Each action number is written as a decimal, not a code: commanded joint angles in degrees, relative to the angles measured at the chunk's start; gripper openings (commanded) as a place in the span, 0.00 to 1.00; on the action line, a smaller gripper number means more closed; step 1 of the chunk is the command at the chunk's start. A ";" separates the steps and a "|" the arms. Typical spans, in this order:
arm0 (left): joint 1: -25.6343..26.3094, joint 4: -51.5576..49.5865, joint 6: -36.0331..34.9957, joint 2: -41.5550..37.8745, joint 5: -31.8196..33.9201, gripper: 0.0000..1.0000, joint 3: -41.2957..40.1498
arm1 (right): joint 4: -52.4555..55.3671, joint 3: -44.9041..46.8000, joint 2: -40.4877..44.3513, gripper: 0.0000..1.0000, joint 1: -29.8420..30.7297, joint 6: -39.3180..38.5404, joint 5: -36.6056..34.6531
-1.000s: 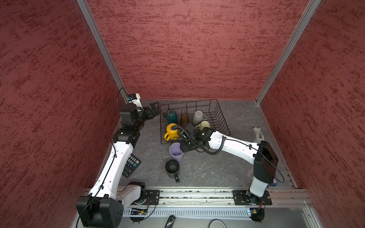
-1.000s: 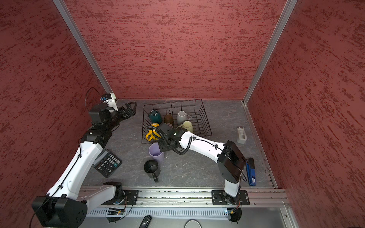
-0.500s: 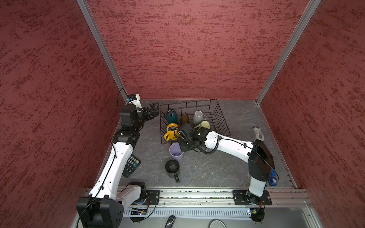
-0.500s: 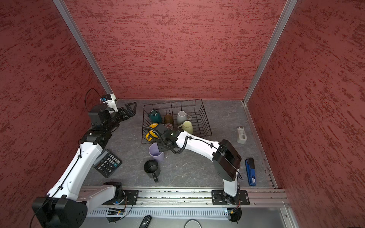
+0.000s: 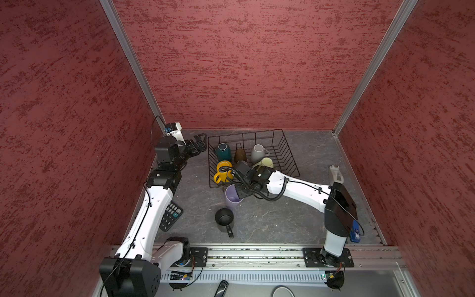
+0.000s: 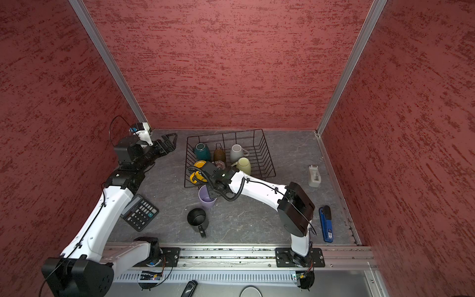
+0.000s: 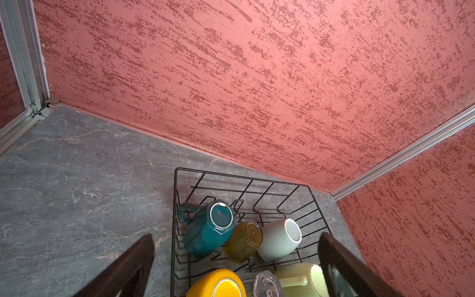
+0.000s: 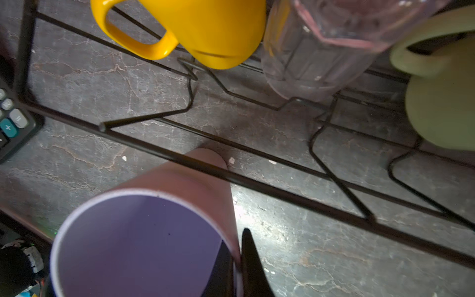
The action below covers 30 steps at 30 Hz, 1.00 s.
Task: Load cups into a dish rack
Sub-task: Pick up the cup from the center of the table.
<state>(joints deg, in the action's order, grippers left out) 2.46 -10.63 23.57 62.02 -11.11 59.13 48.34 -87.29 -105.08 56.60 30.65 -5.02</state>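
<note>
Right wrist view: the right gripper [image 8: 237,257] pinches the wall of the lilac tumbler [image 8: 144,239], with one finger inside the mouth and one outside.
Tumbler's place: in both top views it is at mid-frame, mouth up, just below the near edge of the dish rack [image 5: 257,132] and outside it. I cannot tell whether it is off the table.
Left gripper: the left gripper [image 5: 199,142] is spread wide and empty, beside the rack's upper-left corner.
Racks: one, of black wire.
Cups in the rack: six, leaning with their bases up. They are the teal mug [image 5: 223,151], brown glass [image 5: 240,155], grey mug [image 5: 258,153], cream mug [image 5: 266,163], yellow mug [image 5: 223,171] and clear ribbed glass [image 6: 220,164].
Cups outside: two. They are the tumbler and the black mug [image 5: 224,219], which stands mouth up on the table below the tumbler, well apart from both grippers.
Cups in all: eight.
Progress: about three quarters loaded, by my reckoning. The seventh cup is gripped but not yet over the rim, and the black mug is untouched.
Other things: one calculator [image 5: 171,216] at lower left, one white tape dispenser [image 5: 335,174] at right, and one blue stapler-like tool [image 6: 326,223] at lower right.
</note>
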 commanded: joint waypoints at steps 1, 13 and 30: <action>-0.60 1.56 -0.06 -1.01 -0.83 1.00 -0.42 | 4.41 1.82 5.22 0.00 0.35 -0.57 -4.22; -0.37 7.13 1.19 -1.05 -4.09 1.00 -1.92 | 14.42 7.15 20.78 0.00 -1.55 1.64 -9.45; 13.11 26.37 -20.51 0.02 -19.17 1.00 -9.02 | -5.66 11.13 38.09 0.00 -25.65 -0.23 18.81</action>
<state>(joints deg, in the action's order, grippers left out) 14.20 8.64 9.50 61.45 -24.95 51.94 50.13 -77.56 -67.33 34.50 31.00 4.73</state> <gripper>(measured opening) 0.996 0.076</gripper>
